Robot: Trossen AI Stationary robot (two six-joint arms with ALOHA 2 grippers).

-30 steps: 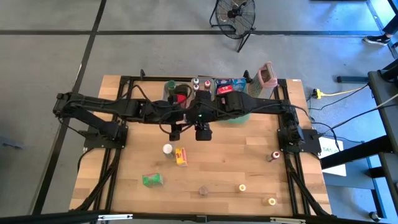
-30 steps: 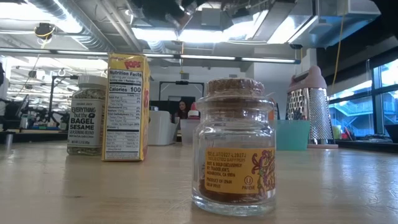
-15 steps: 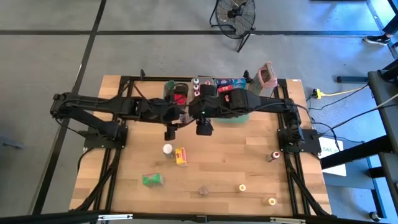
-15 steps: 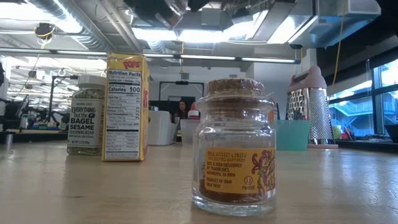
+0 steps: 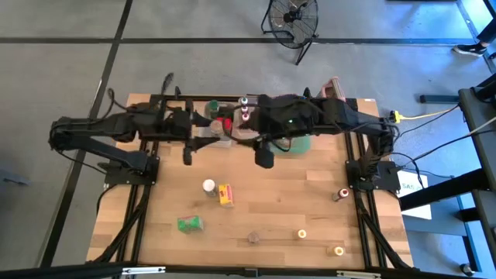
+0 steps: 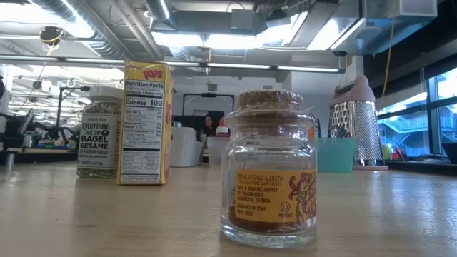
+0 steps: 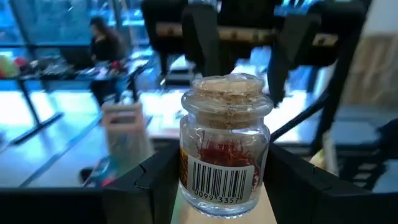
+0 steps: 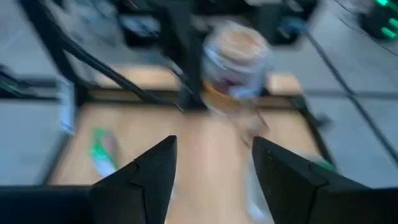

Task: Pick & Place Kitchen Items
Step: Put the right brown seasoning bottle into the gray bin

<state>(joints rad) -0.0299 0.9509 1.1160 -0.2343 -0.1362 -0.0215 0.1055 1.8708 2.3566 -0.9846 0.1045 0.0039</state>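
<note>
High view: mounted overhead, facing straight down; takes in the whole table [image 5: 279, 201] and surrounding floor. Low view: set at table-top height, facing level across the table into the room; very near a cork-stoppered jar [image 6: 270, 168]. Left wrist view: looks forward past the left tool [image 7: 214, 186], close on a held saffron jar [image 7: 225, 144]. Right wrist view: blurred, faces along the table. High and low views share a yellow box [image 5: 225, 195], [image 6: 145, 123].

The little jar [image 6: 268, 168] is shiny clear glass – its stopper rough cork; the table [image 6: 86, 214] is smooth wood.
</note>
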